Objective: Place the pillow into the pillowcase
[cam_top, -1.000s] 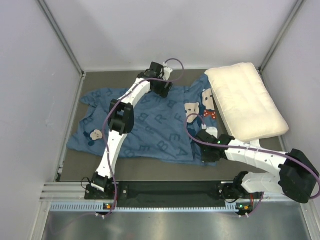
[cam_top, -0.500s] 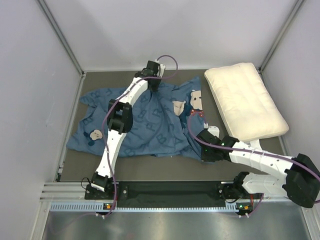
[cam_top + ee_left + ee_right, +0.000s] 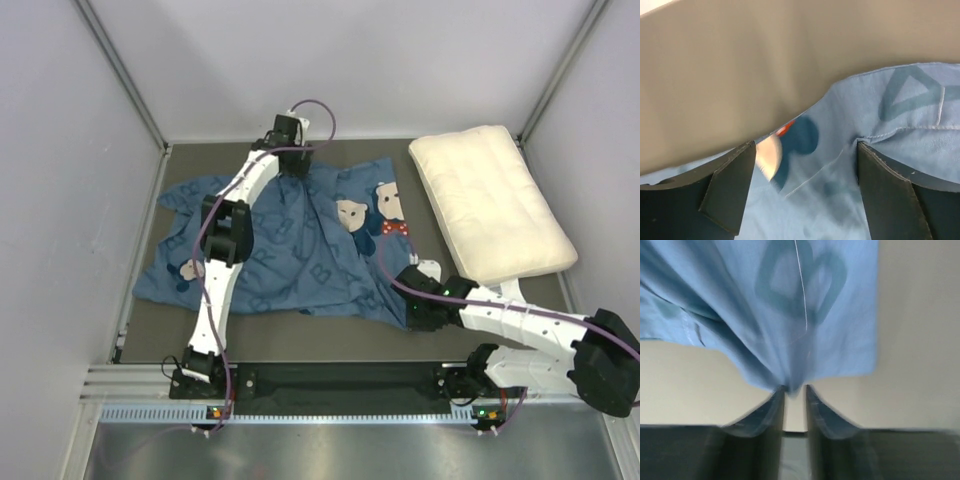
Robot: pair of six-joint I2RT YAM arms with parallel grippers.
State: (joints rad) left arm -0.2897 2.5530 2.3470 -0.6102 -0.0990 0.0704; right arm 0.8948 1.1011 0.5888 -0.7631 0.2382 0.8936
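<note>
The pillowcase (image 3: pixel 290 250) has slid left, away from the pillow's flank, over the last second, and the left arm has swung further back and left with it. Nearest us now, the right gripper (image 3: pixel 795 390) has its jaws almost together, a gathered fold of the near hem pinched at the tips and the cloth fanning out taut from there. Across the crumpled blue spread, at the far hem, the left gripper (image 3: pixel 804 147) stands wide apart, cloth lying between its fingers but nothing held. The pillow (image 3: pixel 490 200) lies at the far right, a strip of table (image 3: pixel 415 195) between it and the case, well apart from the left gripper but close by the right. This looks like hunting for the mouth of the case; next, I'd say, the left must close on a single layer of that far hem and lift
</note>
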